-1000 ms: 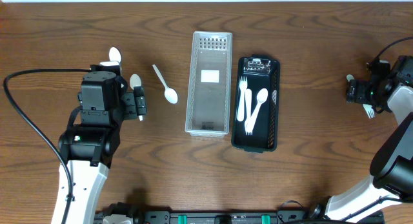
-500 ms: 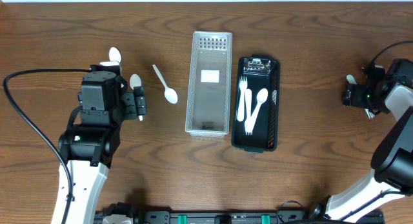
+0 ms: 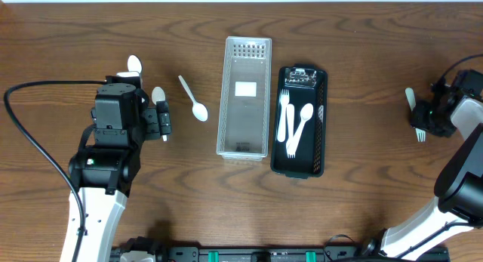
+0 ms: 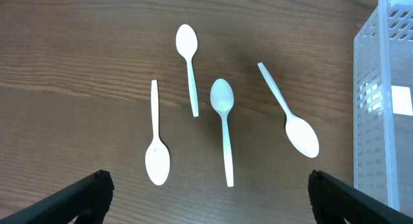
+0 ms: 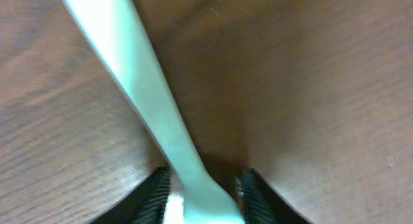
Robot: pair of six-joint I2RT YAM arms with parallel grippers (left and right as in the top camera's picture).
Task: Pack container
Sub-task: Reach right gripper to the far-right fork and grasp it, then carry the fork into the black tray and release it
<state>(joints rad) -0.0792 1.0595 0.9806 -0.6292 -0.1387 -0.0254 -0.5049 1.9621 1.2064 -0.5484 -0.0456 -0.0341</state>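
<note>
A white plastic fork (image 3: 410, 98) lies at the table's far right. My right gripper (image 3: 423, 121) sits over its tine end. In the right wrist view the fork's handle (image 5: 142, 88) runs up and left from between the fingers, and my right gripper (image 5: 203, 198) is closing on its neck. A clear perforated container (image 3: 243, 130) stands mid-table, beside a black tray (image 3: 321, 126) holding white cutlery. My left gripper (image 4: 208, 192) hangs wide open above several white spoons, the nearest (image 4: 223, 121) just ahead of it. From overhead, my left gripper (image 3: 162, 120) is left of a loose spoon (image 3: 194, 100).
A perforated wall stands at the far end of the black tray. The clear container's wall (image 4: 387, 101) shows at the right edge of the left wrist view. A black cable (image 3: 38, 141) loops left of the left arm.
My right gripper's jaws have closed in on the fork, and the arm has shifted slightly toward the front. The left arm has not moved.
</note>
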